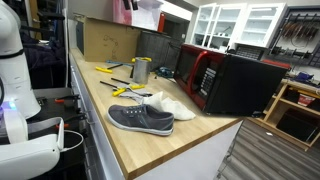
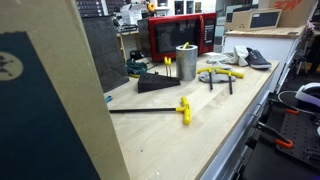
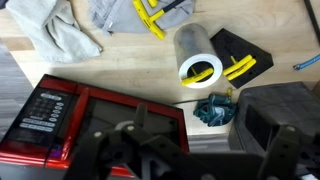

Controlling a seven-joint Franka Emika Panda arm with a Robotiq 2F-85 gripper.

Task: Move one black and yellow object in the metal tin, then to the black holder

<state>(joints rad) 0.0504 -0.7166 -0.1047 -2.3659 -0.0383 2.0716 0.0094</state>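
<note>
The metal tin [image 3: 198, 52] stands upright on the wooden bench, with a yellow-handled piece showing inside its mouth; it shows in both exterior views [image 1: 141, 70] [image 2: 186, 62]. Right beside it lies the black holder [image 3: 238, 50] [image 2: 157, 85], with a yellow handle [image 3: 240, 68] resting on it. More black and yellow tools lie loose: one [image 2: 172, 110] near the bench front, one [image 3: 150, 18] by the shoe, others [image 1: 126, 90]. My gripper [image 3: 190, 165] hangs high above the bench, open and empty, well away from the tin.
A red and black microwave [image 1: 225, 82] [image 3: 90, 115] sits to one side of the gripper. A grey shoe [image 1: 140, 119] and a white cloth [image 1: 168, 103] lie toward one bench end. A blue crumpled item [image 3: 213, 110] is beside the tin. A cardboard box [image 1: 105, 40] stands behind.
</note>
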